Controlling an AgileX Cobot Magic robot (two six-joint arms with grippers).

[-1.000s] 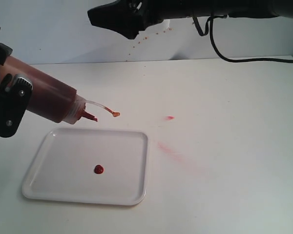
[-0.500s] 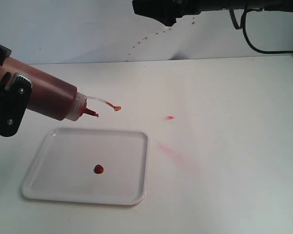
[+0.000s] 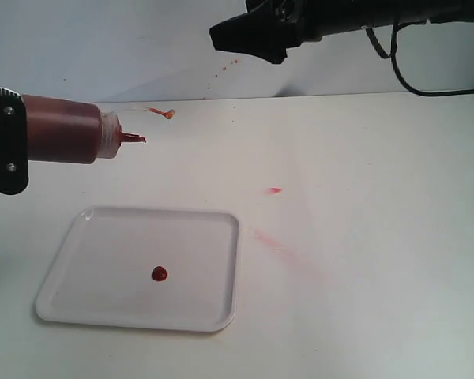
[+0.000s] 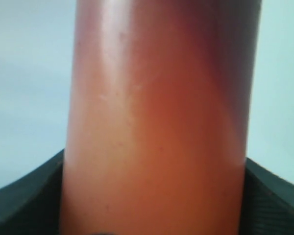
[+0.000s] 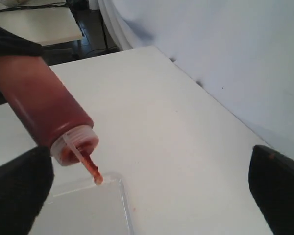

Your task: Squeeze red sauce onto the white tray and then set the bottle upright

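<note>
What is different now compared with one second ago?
The left gripper lifted the bottle from a nozzle-down tilt to about level. The right gripper shifted rightward in the exterior view, open and empty. The red sauce, the white tray and the pink smears did not move.

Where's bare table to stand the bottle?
Widest: table right of the pink smears, to the right edge. Also the strip between the white tray and the table's back edge. Nothing crowded; the tray holds only the red sauce blob.

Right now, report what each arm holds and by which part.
Left gripper holds the bottle around its body, well behind the cap. Right gripper holds nothing, jaws open.
</note>
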